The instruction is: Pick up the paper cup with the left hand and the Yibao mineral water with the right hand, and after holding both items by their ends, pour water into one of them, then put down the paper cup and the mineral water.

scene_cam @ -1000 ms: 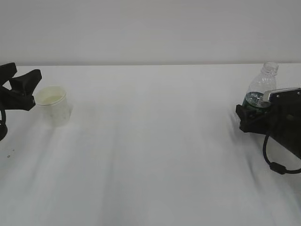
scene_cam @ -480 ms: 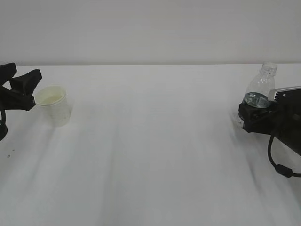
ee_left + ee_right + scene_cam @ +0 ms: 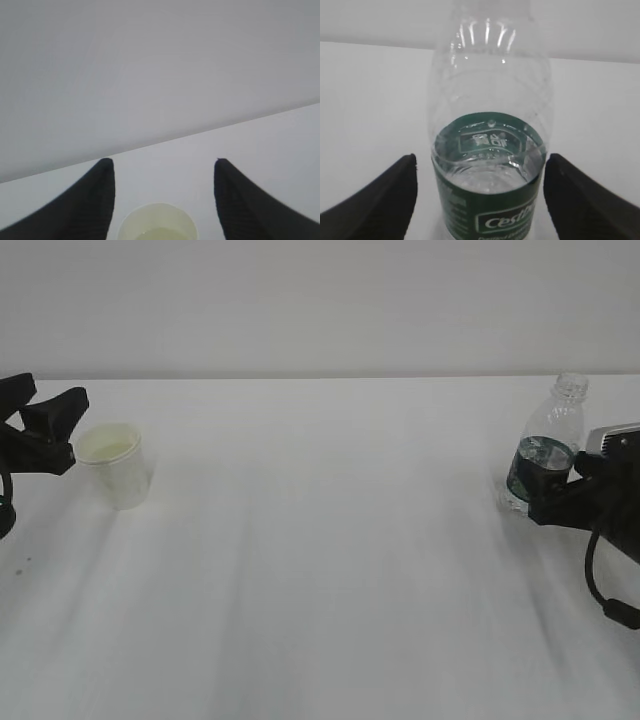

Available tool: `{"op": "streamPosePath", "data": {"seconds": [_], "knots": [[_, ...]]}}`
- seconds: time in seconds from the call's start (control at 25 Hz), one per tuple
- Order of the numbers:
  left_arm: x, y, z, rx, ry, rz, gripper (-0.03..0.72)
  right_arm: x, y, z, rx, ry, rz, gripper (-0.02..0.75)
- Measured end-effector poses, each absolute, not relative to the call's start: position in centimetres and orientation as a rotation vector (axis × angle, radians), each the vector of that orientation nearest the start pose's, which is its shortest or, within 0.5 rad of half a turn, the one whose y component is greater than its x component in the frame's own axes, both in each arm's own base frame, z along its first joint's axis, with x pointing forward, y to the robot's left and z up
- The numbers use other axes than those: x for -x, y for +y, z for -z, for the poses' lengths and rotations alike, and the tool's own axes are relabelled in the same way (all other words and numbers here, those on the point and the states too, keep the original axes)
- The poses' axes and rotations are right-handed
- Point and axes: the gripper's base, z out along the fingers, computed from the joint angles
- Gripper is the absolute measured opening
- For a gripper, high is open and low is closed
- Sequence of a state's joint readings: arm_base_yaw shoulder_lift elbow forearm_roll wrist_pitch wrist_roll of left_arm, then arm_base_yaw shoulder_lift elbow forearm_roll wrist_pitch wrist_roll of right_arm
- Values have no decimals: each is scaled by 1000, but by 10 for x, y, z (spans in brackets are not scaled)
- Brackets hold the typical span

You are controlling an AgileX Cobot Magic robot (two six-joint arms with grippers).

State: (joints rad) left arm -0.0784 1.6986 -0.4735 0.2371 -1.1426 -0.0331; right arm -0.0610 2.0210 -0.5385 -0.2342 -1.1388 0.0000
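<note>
A broad white counter [image 3: 330, 560] stretched before a plain pale wall [image 3: 320, 300], with nothing standing between its 2 ends. At the right, the small clear ribbed plastic bottle [image 3: 545, 455] stood upright, uncapped, its dark green label reading "Cest" in white. The black right gripper [image 3: 560, 502] sat beside it, fingers [image 3: 380, 200] spread apart, not touching. At the left, the small white tapered paper cup [image 3: 115, 465] stood just beside the black left gripper [image 3: 50, 435], its fingers [image 3: 75, 205] parted.
</note>
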Motion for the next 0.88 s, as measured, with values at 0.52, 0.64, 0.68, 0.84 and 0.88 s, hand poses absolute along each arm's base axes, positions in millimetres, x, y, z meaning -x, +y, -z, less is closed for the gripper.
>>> {"op": "streamPosePath", "data": {"seconds": [0.52, 0.64, 0.68, 0.84, 0.88], "knots": [[-285, -42, -186, -282, 1531, 176, 456, -290, 1, -111, 184, 1804, -79, 594], [-283, -41, -192, -282, 1525, 169, 456, -288, 2, -114, 184, 1796, -78, 594], [-282, -41, -193, -281, 1531, 166, 456, -287, 2, -116, 184, 1793, -78, 594], [-281, -41, -197, -285, 1541, 156, 456, -283, 2, -121, 185, 1781, -76, 594], [-280, -40, -199, -287, 1539, 153, 456, -282, 2, -123, 185, 1777, -75, 594]]}}
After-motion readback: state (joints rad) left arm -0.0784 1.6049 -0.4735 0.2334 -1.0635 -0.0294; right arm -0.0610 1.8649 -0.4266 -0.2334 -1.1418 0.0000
